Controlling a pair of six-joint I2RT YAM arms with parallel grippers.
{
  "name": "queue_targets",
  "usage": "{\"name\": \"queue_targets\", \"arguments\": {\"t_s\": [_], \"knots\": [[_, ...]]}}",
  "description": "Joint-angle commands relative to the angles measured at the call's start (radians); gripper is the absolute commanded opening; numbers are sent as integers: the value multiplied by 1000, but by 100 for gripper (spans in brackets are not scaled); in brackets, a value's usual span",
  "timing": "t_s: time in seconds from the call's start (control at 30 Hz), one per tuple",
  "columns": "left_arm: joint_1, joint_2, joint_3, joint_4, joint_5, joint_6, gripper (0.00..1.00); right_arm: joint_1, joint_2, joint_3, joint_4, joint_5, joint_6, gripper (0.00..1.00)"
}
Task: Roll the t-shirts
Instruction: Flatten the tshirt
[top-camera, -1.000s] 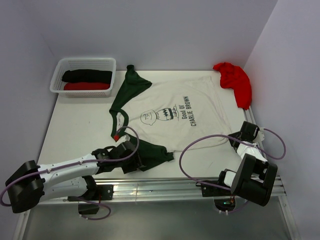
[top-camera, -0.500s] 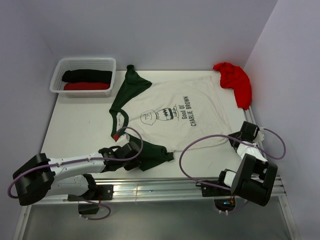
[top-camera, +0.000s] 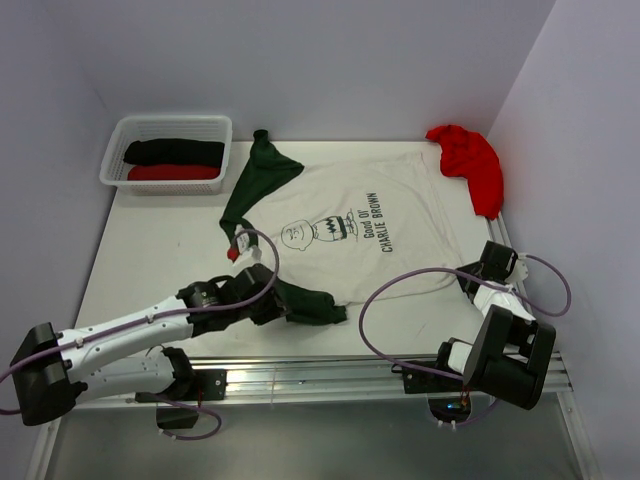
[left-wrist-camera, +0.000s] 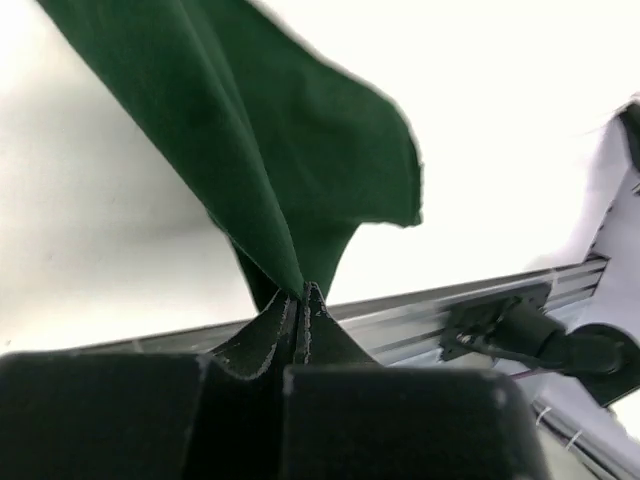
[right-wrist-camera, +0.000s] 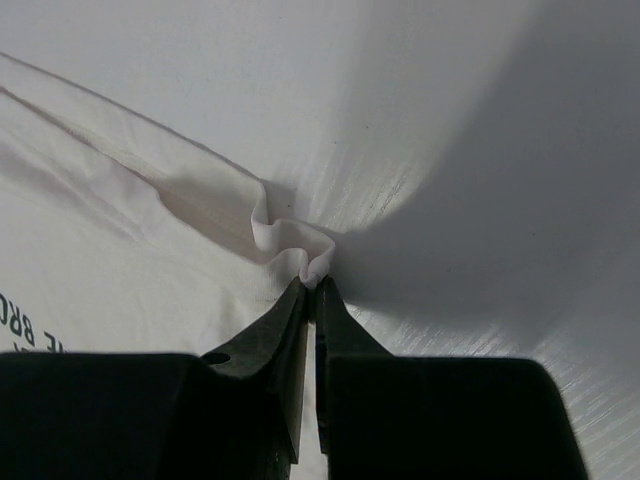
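Top external view
- Landmark: basket (top-camera: 170, 120), white lattice, at the far left corner of the worktop (top-camera: 150, 250).
- Basket contents: black t-shirt (top-camera: 172, 151) rolled along the far side; red rolled t-shirt (top-camera: 172, 172) touching it on the near side.
- White t-shirt (top-camera: 370, 225): spread flat just right of the basket, print up, collar toward the basket side.
- Near green sleeve (top-camera: 312, 305): bunched, nearer than the basket and to its right.
- Red t-shirt (top-camera: 470, 160): crumpled heap well to the right of the basket, at the far right corner.
- Left end effector (top-camera: 283, 308): at the near green sleeve.
- Right end effector (top-camera: 468, 280): at the shirt's hem corner, far right of the basket and nearer.

Left wrist view
- Left end effector (left-wrist-camera: 300, 295): fingers together, clamped on the white t-shirt by its green sleeve (left-wrist-camera: 300, 150).
- Sleeve: rises from the fingertips in a taut fold; the rest drapes above the worktop (left-wrist-camera: 100, 230).

Right wrist view
- Right end effector (right-wrist-camera: 312, 290): fingers together, pinching a small puckered fold of the white t-shirt (right-wrist-camera: 120, 230) at its edge.
- Fabric: lies wrinkled on the worktop (right-wrist-camera: 420, 130) to the left of the pinch.
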Motion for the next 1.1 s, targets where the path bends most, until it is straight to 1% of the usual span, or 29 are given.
{"name": "queue_targets", "arguments": {"t_s": [0.0, 0.1, 0.2, 0.43, 0.6, 0.87, 0.97, 1.0, 1.07], "knots": [[84, 25, 46, -21, 48, 60, 0, 12, 22, 16, -26, 2, -18, 0], [164, 62, 52, 17, 55, 108, 0, 13, 22, 16, -26, 3, -20, 0], [215, 89, 72, 44, 58, 145, 0, 13, 24, 18, -24, -1, -20, 0], [312, 138, 143, 65, 62, 220, 0, 13, 31, 21, -21, -1, -20, 0], [388, 175, 186, 115, 111, 264, 0, 15, 33, 21, -20, -1, -22, 0], [428, 371, 281, 225, 190, 296, 0, 15, 31, 22, -21, -1, -22, 0], [432, 456, 351, 264, 200, 315, 0, 15, 31, 22, -20, -1, -20, 0], [432, 479, 368, 270, 226, 333, 0, 16, 31, 22, -20, -1, -22, 0], [432, 543, 408, 246, 251, 384, 6, 15, 30, 22, -20, -1, -20, 0]]}}
